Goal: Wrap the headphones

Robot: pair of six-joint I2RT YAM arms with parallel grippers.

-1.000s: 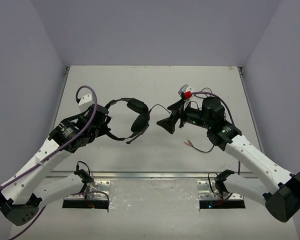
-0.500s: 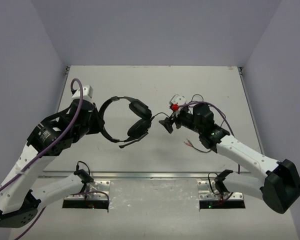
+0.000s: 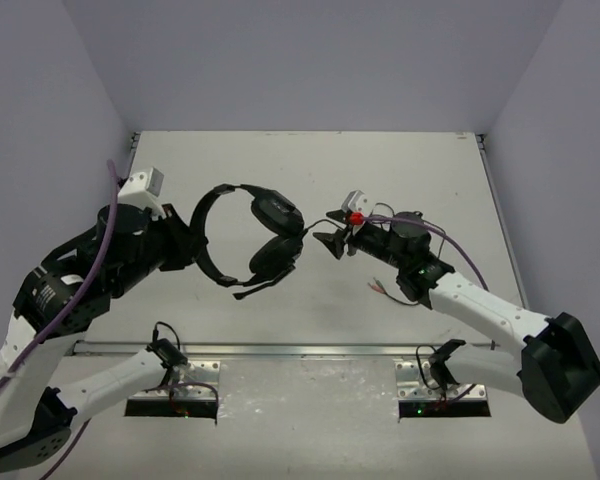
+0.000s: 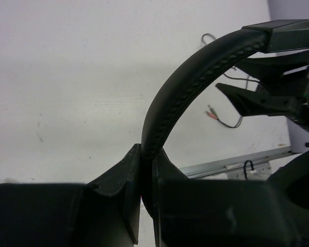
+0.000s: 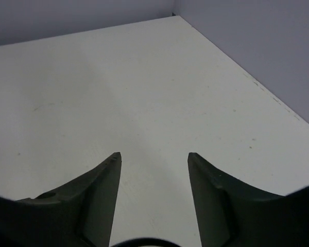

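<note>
The black headphones [image 3: 273, 235] hang above the table, both oval cups together and the boom mic [image 3: 252, 289] pointing down-left. My left gripper [image 3: 192, 250] is shut on the padded headband [image 4: 195, 77], which rises from between its fingers [image 4: 147, 153]. The thin dark cable [image 3: 313, 221] runs from the cups to my right gripper [image 3: 330, 240], and its reddish plugs [image 3: 377, 287] lie on the table. In the right wrist view the right gripper [image 5: 153, 157] stands open, a dark loop of cable [image 5: 141, 241] showing low between its fingers. Its tips hold nothing.
The white table [image 3: 310, 160] is walled at the left, back and right. A metal rail [image 3: 300, 350] runs along the near edge by both arm bases. Purple arm cables [image 3: 450, 240] loop over each wrist.
The left arm has drawn back to the left and risen, carrying the headphones with it. The right gripper has stayed about where it was, and its jaws have narrowed.
</note>
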